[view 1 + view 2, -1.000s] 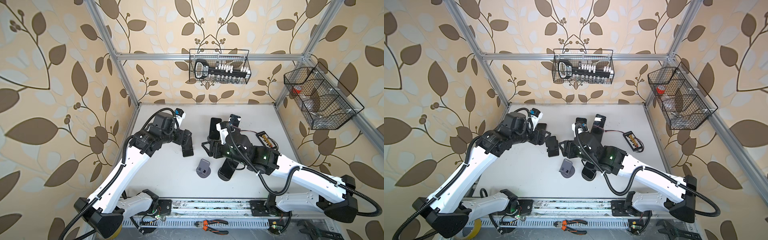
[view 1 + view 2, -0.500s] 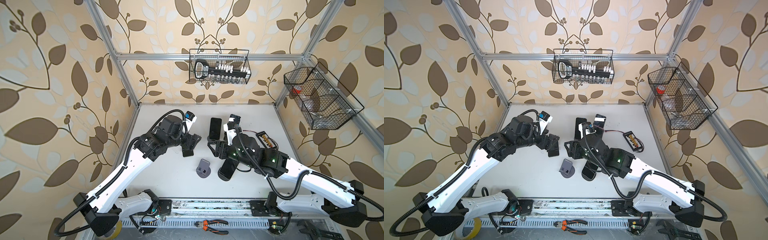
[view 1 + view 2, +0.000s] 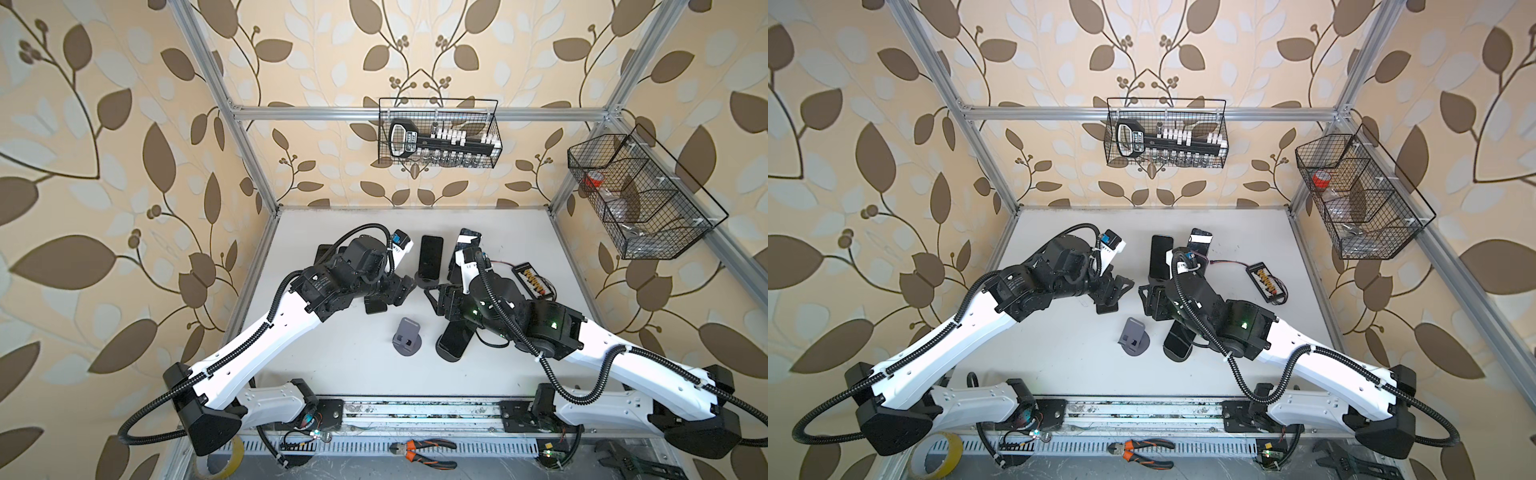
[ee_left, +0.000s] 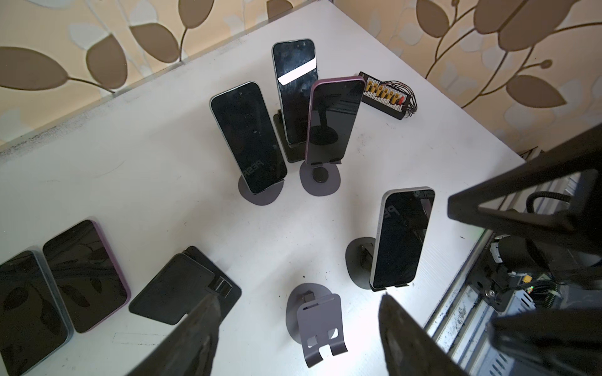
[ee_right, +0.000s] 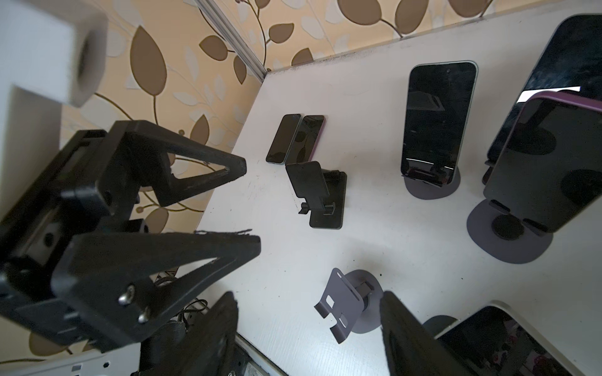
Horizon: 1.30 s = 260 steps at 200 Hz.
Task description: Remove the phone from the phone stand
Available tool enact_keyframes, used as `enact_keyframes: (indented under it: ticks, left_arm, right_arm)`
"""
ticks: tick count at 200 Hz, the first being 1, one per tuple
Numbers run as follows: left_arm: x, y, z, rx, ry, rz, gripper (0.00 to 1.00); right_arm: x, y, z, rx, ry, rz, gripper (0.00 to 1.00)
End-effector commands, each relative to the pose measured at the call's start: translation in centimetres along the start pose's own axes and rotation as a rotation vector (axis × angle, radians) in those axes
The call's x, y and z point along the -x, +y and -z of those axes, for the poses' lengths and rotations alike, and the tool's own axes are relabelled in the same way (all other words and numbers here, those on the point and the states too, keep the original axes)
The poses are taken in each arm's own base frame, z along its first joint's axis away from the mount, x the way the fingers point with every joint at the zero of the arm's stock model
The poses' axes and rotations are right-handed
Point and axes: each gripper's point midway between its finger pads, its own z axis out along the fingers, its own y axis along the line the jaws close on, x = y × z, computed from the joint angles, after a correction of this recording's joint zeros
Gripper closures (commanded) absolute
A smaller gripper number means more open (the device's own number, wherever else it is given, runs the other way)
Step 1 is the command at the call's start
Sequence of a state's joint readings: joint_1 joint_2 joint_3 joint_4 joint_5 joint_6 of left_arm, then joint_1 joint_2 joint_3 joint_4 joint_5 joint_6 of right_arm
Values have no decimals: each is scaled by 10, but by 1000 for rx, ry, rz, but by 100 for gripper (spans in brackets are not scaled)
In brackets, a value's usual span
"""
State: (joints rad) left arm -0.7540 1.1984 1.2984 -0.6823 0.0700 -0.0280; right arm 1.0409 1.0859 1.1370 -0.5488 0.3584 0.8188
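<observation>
Left wrist view, items on the white table [image 4: 136, 182]:

1. Four phones upright in stands, all screens dark.
   - The dark phone [image 4: 249, 136] is on a grey round-based stand [image 4: 260, 198].
   - The reflective phone [image 4: 294, 88] is on a black stand [image 4: 292, 153], just behind the dark phone.
   - The purple-cased phone [image 4: 332, 120] is on a grey stand [image 4: 321, 185], beside those two.
   - The silver-edged phone [image 4: 402, 237] is on a dark-based stand [image 4: 358, 260], apart from the cluster on the robot's side of the table.
2. Empty grey stand [image 4: 317, 325] and empty black stand [image 4: 185, 286]. Two flat phones [image 4: 88, 276] lie side by side, touching.
3. Connector board [image 4: 384, 96] with wires, beyond the cluster.

Pincers: the left gripper [image 5: 250, 205] has its fingers apart with nothing between them. The right gripper [image 5: 308, 298] is likewise spread and holds nothing. In both top views their tips face each other, near but not touching, just in front of the dark phone's stand.

Obstructions: in a top view the right arm [image 3: 498, 299] covers the purple-cased phone. The left arm [image 3: 353, 270] hides most of the flat phones. The empty black stand lies partly under the left gripper.

Change: a second ago the left gripper hung over the empty black stand. It has since swung toward the middle, narrowing the gap to the right gripper. Phones and stands are unmoved.
</observation>
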Motion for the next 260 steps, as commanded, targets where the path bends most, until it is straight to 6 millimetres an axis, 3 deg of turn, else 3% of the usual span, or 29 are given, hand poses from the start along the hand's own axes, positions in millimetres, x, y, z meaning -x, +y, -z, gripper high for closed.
enact_keyframes:
  ticks: [1, 64, 139, 207, 260]
  left_arm:
    - [27, -10, 8, -25, -79, -35, 24]
    - [35, -19, 5, -58, -88, -58, 24]
    - [28, -22, 0, -82, -70, -60, 23]
    - [23, -24, -7, -98, -77, -51, 22]
    - [27, -32, -11, -138, -74, -24, 22]
  right_arm:
    - [2, -11, 5, -46, -20, 15, 30]
    - [12, -17, 11, -85, -57, 19, 30]
    - [14, -23, 15, -119, -64, 28, 30]
    - [17, -47, 40, -161, -102, -20, 31]
    - [7, -70, 56, -204, -86, -35, 31]
